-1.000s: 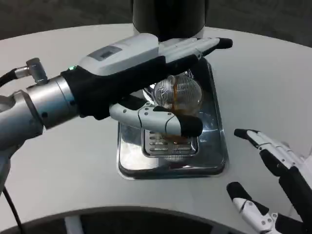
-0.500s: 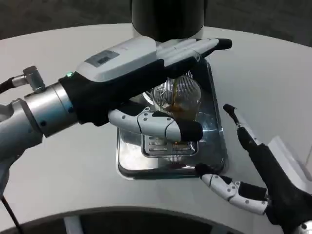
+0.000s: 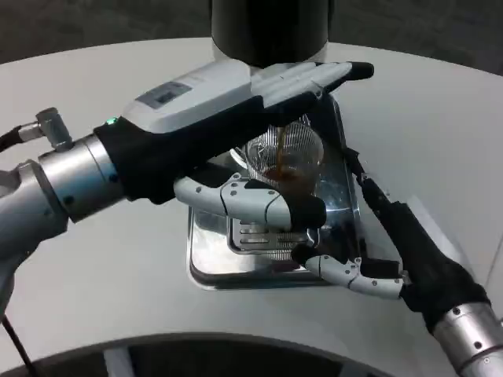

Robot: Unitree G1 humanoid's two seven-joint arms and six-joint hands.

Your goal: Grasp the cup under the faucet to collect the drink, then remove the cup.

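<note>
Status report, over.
Left robot hand open above the cup under the faucet, drink pouring in. Right robot hand open at the drip tray edge. Nothing blocking.

My left hand (image 3: 236, 126) has a smooth white plastic-looking back with a slight sheen, over matt black at the wrist, and my forearm (image 3: 55, 184) at the left edge is brushed silver metal. The cup (image 3: 287, 153) at centre is clear and ribbed, glossy, with brown drink inside. Under it the tray (image 3: 212, 263) is polished metal, mirror-bright. My right hand (image 3: 385, 251), lower right, looks matt black with glossy white finger parts. The table (image 3: 432, 126) is smooth matt white.
</note>
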